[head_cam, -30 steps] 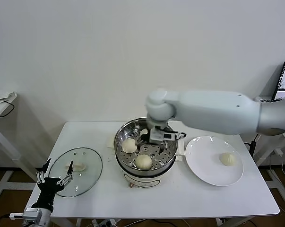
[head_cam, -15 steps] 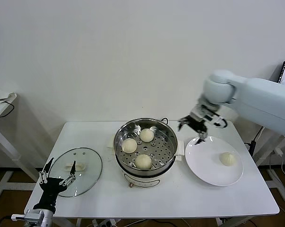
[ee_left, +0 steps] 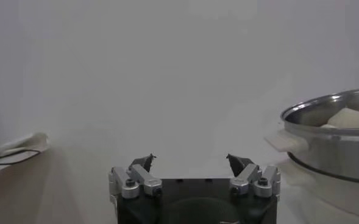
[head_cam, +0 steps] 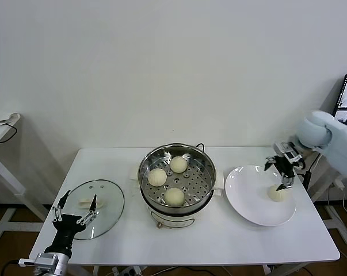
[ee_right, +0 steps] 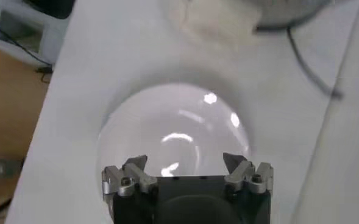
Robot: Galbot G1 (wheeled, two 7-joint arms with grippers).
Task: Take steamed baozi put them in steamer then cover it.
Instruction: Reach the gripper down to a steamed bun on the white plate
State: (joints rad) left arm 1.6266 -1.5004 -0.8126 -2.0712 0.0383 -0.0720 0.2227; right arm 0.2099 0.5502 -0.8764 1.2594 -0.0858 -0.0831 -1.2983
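The left hand (head_cam: 74,219) sits at the near left edge of the table (head_cam: 219,241), raised and idle, its fingers spread apart with nothing between them; the left wrist view shows the same open tips (ee_left: 239,164) against the wall. Just beyond it the cover (head_cam: 98,208), a clear glass lid with a white handle, lies flat on the table, well apart from the pot.

At the middle of the table stands the steamer (head_cam: 151,161), uncovered, with three steamed baozi (head_cam: 174,196) resting on its perforated tray: one at the near side, one to the left, one toward the back.

To the right, just beside the steamer, lies a white plate (head_cam: 248,195) holding the fourth bun (head_cam: 278,194) near its far right edge. The right hand (head_cam: 283,171) hangs right above that bun, fingers parted and pointing down, not closed on anything. Its wrist view looks down past the open fingertips (ee_right: 236,163) onto the plate's glossy surface (ee_right: 173,122).
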